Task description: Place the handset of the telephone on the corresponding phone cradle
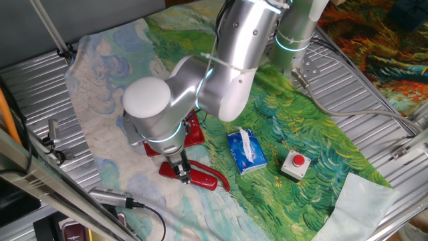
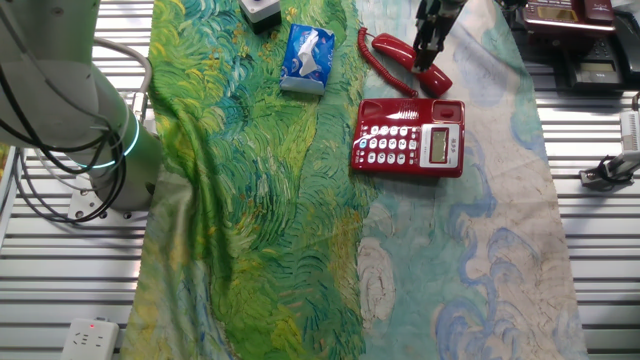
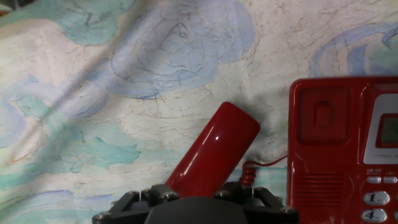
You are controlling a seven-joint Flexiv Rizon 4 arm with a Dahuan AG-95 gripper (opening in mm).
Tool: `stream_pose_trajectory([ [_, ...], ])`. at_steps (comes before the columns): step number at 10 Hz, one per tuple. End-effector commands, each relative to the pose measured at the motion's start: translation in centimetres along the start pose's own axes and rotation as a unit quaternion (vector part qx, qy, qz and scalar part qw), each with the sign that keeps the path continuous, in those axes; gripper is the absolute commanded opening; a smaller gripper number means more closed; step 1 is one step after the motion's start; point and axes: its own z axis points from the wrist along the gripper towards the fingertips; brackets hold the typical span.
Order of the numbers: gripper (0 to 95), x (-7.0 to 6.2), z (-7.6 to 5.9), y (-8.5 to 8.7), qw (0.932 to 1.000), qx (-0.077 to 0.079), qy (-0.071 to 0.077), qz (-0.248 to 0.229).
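Gripper (image 1: 181, 173) stands vertically over the handset (image 1: 194, 175), its fingers down on the handset's middle and apparently closed around it; in the hand view the red body (image 3: 214, 152) runs out from under the gripper housing, though the fingertips themselves are hidden, so a firm grasp is probable rather than certain. Handset lies on the cloth (image 2: 470, 250) just beside the telephone (image 2: 408, 138), off the base and angled to it, with its coiled cord (image 2: 368, 55) trailing toward the tissue pack (image 2: 306, 58).

Progress: reach complete and, by the look of it, grasp made or nearly made. Remaining: lift, turn the handset to line up with the cradle (image 3: 322, 155), carry it across and set it down. Cradle is bare, visible in the hand view as the recessed strip left of the display (image 3: 387, 130) and keypad.

Clearances: cradle lies on the side of the base nearest the handset, so the path is short and nothing stands between them. Tissue pack sits near the handset's far end; the grey box with red button (image 1: 295, 164) is well apart. Cloth edge and the ribbed metal table (image 2: 590, 250) lie beyond the phone, away from the path. Cord is the chief risk: it may drag or snag on the base during the lift.
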Motion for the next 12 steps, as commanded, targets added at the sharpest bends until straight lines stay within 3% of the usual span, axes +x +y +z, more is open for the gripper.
stream_pose_trajectory([
  [1, 57.0, -0.2, 0.5, 0.0, 1.0000, -0.002, -0.006, 0.000],
  [6, 57.0, -0.5, 1.7, -0.2, 0.9998, -0.005, -0.020, 0.002],
  [10, 57.0, -0.6, 2.1, -0.2, 0.9993, -0.023, -0.028, 0.009],
  [12, 57.0, -0.6, 2.2, -0.2, 0.9992, -0.025, -0.028, 0.011],
])
